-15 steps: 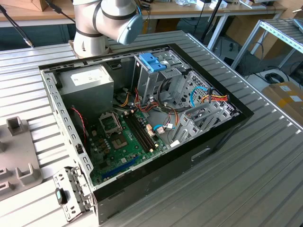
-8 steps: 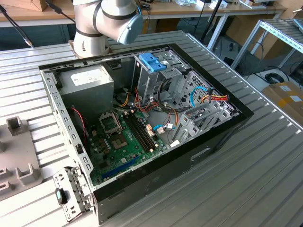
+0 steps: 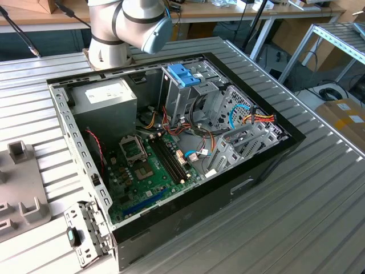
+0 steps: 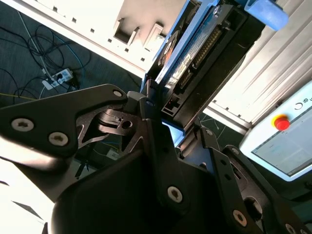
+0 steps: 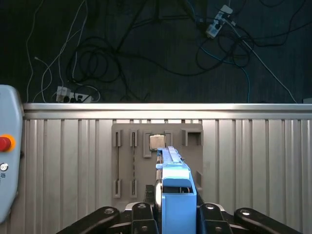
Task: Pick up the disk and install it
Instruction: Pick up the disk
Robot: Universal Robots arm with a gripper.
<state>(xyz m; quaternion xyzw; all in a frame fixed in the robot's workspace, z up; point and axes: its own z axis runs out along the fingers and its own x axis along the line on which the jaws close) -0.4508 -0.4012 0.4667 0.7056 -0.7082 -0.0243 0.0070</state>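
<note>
Disk (image 5: 174, 195): held edge-on in the gripper (image 5: 176, 207), with its light blue frame facing the first wrist view's camera
Disk edges: the far end lies in front of a grey fixture tray (image 5: 195, 161), just beside a small square chip (image 5: 156, 142) seated in that tray; I cannot tell whether the disk touches the tray
Room: bare ribbed metal table (image 5: 258, 165) on both sides of the tray; the table's edge runs just beyond the tray, with dark floor and loose cables (image 5: 122, 53) past it
Grip: fingers (image 5: 156, 197) pressed against both flat faces of the disk, pinching it
Side of table: a pendant with a red button (image 5: 4, 144), well apart from the disk
Case: in the exterior view an open computer case (image 3: 268, 165) lies on the table, its drive cage (image 3: 205, 97) topped by a blue handle (image 3: 185, 74)
</note>
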